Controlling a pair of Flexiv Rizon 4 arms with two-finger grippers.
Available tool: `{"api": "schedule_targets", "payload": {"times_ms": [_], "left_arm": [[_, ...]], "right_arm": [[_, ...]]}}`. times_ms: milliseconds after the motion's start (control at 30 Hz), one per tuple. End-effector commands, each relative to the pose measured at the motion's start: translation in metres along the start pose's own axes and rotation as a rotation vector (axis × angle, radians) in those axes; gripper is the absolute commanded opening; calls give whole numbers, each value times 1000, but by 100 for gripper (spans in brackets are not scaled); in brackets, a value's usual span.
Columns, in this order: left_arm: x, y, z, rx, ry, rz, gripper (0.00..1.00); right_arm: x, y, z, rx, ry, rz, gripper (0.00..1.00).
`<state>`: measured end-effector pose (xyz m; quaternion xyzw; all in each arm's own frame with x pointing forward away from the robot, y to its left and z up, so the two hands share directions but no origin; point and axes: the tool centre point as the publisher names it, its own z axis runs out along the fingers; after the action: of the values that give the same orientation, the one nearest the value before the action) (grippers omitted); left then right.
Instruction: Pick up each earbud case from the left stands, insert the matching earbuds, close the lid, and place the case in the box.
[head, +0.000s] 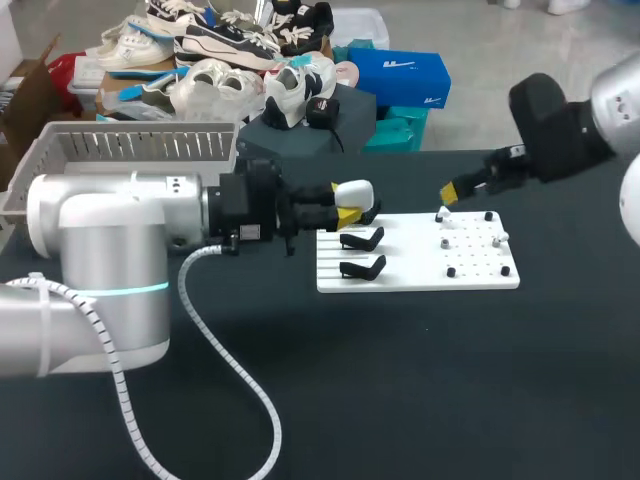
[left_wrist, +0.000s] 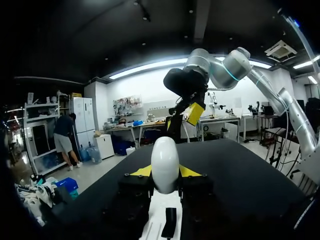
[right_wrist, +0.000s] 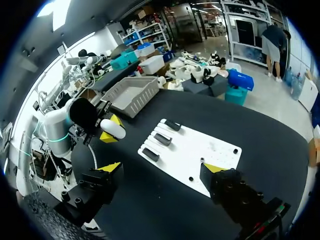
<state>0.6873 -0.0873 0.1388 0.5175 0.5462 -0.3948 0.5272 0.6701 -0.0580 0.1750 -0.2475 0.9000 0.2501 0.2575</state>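
Head view: the left arm comes in from the left, and the left gripper is clamped on a white earbud case. It holds the case over the far left corner of the white board, which lies on the dark table. 2 black stands show on the board's left half, just beside the gripper. The right gripper hangs over the board's far edge, above small white and black pieces too small to tell apart. A grey basket sits at the table's far left.

Left wrist view: the case stands upright between the 2 yellow tips, and both fingers touch it from opposite sides. A black stand and the board lie under the gripper. The right arm hangs ahead over the table.

Right wrist view: the right gripper's fingers stand wide apart with nothing between them. The board lies ahead of them with 3 black stands in a row. Past it the left gripper holds the case, and the basket is farther off.
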Motion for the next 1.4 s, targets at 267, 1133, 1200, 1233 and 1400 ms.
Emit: {"api": "schedule_targets", "payload": {"times_ms": [267, 1133, 1200, 1233, 1400], "left_arm": [[-3, 1, 25, -6, 41, -18, 0], [-8, -12, 44, -8, 61, -12, 0], [-7, -14, 44, -5, 62, -10, 0], [-6, -14, 45, -3, 63, -9, 0], [-4, -17, 44, 7, 67, -1, 0]], "right_arm": [[-16, 12, 33, -109, 36, -35, 100], [-19, 21, 49, -170, 44, -68, 100], [-19, 20, 49, -169, 42, -69, 100], [-19, 20, 49, -168, 42, -69, 100], [-20, 20, 48, -166, 40, -73, 100]]}}
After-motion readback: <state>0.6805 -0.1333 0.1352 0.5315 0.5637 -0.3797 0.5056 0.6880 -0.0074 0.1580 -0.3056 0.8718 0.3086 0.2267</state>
